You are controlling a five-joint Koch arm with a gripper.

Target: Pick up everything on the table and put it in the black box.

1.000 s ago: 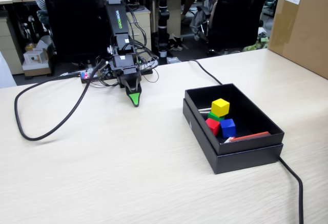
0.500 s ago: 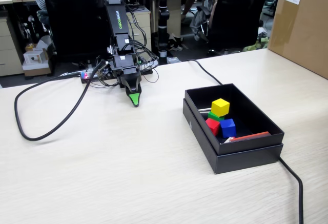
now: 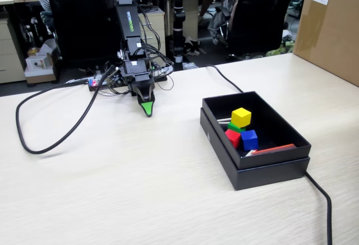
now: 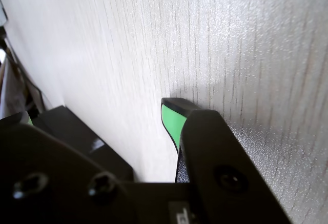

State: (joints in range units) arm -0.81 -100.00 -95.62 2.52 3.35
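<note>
A: Where are the cubes?

B: All four lie inside the black box (image 3: 255, 161), on the right of the table (image 3: 140, 183) in the fixed view. The yellow cube (image 3: 241, 117) sits on top of the green cube (image 3: 235, 127). The red cube (image 3: 233, 137) and the blue cube (image 3: 249, 139) stand in front, touching each other. A flat red strip (image 3: 275, 149) is beside them in the box.

A: And the arm?

B: It is folded low, well apart from the box. Its fingers (image 3: 147, 109) point down at the bare table.

A: Clenched or released?

B: Released. In the wrist view two green tips show, wide apart, and nothing is between the fingers there.
</note>
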